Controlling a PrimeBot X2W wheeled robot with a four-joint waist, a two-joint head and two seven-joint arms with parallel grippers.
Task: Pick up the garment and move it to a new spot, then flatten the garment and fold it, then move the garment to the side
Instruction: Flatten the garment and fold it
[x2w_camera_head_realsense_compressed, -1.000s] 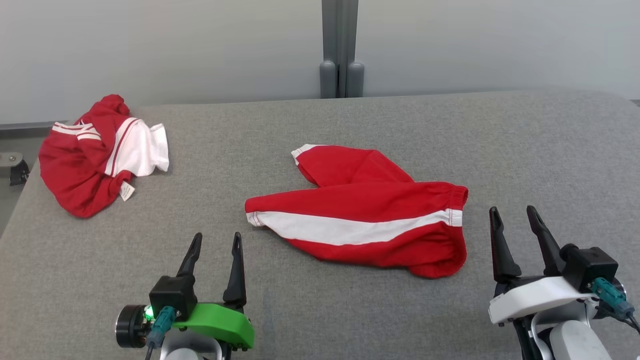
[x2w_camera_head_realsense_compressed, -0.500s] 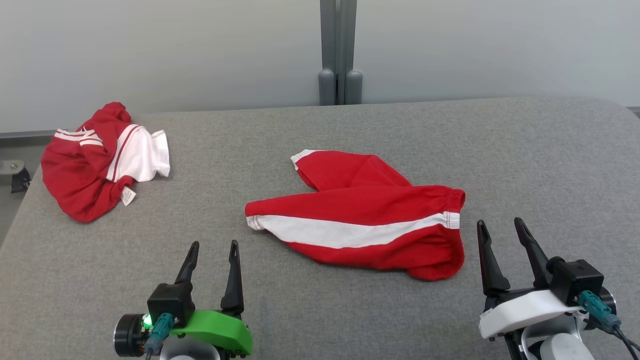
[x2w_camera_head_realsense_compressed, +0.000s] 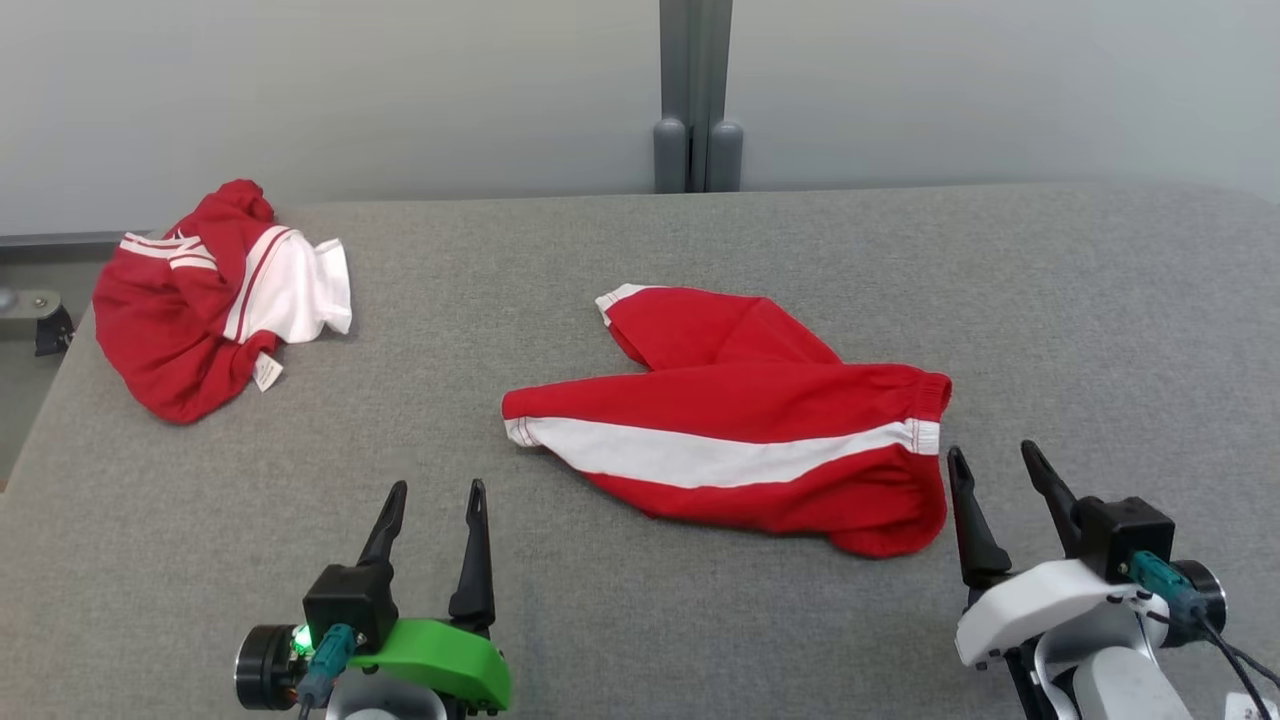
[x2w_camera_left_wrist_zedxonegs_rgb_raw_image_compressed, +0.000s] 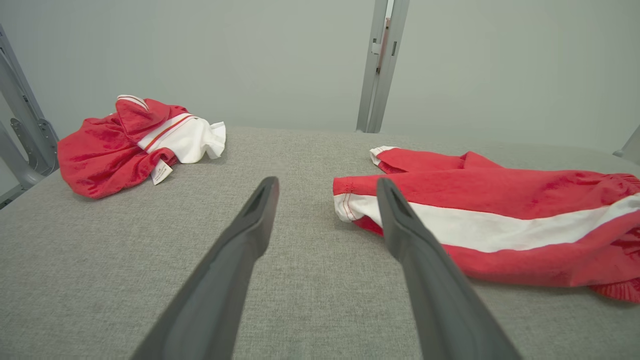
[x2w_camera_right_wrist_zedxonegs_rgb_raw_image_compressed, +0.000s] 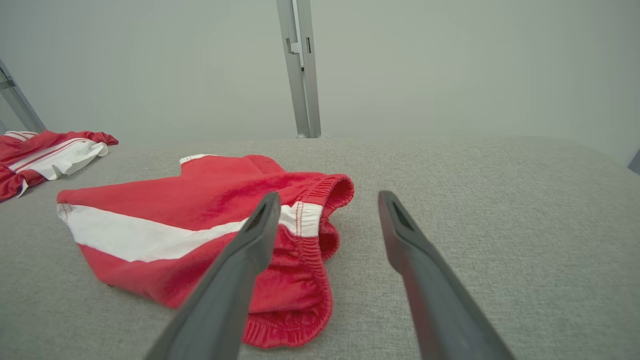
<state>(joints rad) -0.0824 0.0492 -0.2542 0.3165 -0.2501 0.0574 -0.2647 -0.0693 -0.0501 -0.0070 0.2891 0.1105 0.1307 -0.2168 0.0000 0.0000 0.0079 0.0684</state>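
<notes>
The garment, a pair of red shorts with a white side stripe, lies at the centre of the grey tabletop. Its gathered waistband points toward the right edge and its leg hem toward the left edge. One leg angles off toward the far edge. The cloth appears soft, light and limp: expect it to sag and drape when lifted, with no risk of breakage. Recommended holds are the waistband, where the elastic gives a thick ridge, and the stitched leg hem; pinch both layers together. The right gripper stands just beside the waistband near the front edge, jaws released and empty. The left gripper stands near the front edge, left of the leg hem and apart from it, jaws likewise released and empty. A second garment, red and white, lies crumpled at the far left corner, well apart.
</notes>
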